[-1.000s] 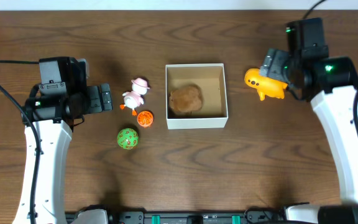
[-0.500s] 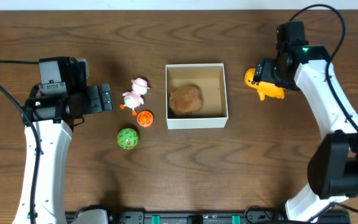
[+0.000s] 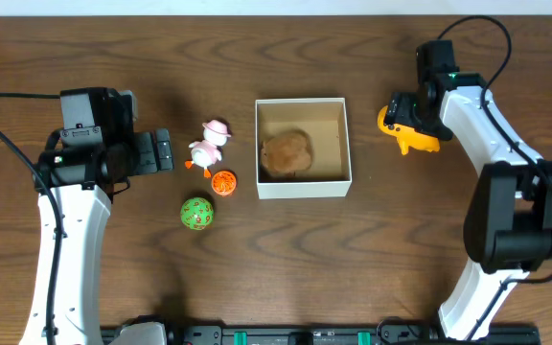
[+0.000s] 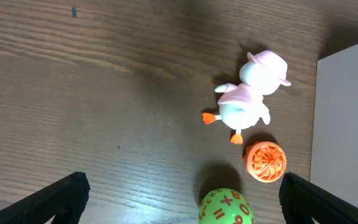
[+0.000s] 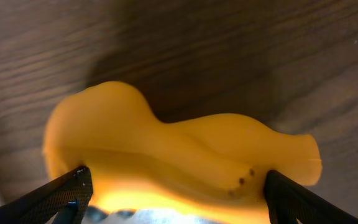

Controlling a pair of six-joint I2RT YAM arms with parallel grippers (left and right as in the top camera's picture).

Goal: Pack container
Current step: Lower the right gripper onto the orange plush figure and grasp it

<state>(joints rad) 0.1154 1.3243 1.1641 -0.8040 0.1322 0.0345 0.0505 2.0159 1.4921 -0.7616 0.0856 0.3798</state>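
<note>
Two fingers of the right gripper (image 5: 176, 196) stand spread wide, one at each side of the yellow toy (image 5: 179, 149), and I cannot see them pressing on it; I judge the toy is framed but not yet pinched. In the right wrist view the long axis of the toy runs from one finger toward the other, so closing now would, I think, catch it by its ends and not across its narrow middle. From this gripper the container (image 3: 303, 189) lies toward the robot's left, near the middle of the table (image 3: 401, 249), with a gap of bare wood between its white wall and the toy. It sits upright and open, and one rounded brown thing (image 3: 286, 153) is already inside. The carry is therefore sideways toward the left, and the right arm is clearly the nearer one for it. On the far side of the container the left gripper (image 4: 185, 193) is also wide open and holds nothing, facing the pink duck (image 4: 247, 102), the orange ball (image 4: 265, 160) and the green ball (image 4: 225, 208).
</note>
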